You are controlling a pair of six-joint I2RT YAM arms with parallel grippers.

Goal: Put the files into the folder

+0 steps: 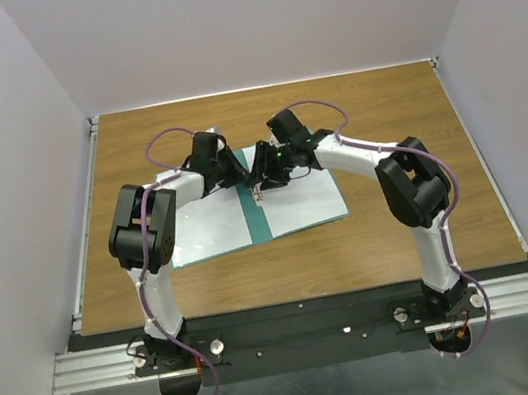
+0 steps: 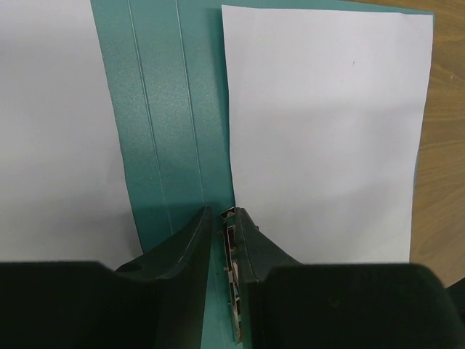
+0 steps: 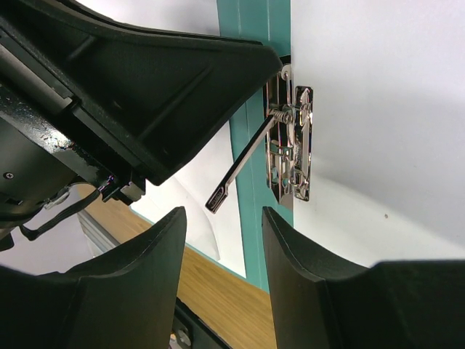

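Folder [image 2: 171,109]: teal-green, open flat, ribbed spine running up the middle.
Right sheet [image 2: 323,138]: white, flat on the right half, edge beside the spine.
Left sheet [image 2: 51,131]: white, covering the left half.
Metal clip [image 2: 232,291]: in the narrow gap of the left pincer [image 2: 224,212], against its right finger.
Tabletop [image 2: 445,145]: wood, far right.

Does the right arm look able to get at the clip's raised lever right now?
Probably yes: the lever stands just ahead of the open right gripper, though the left gripper crowds the clip beside it.

No text, label or number is readable.
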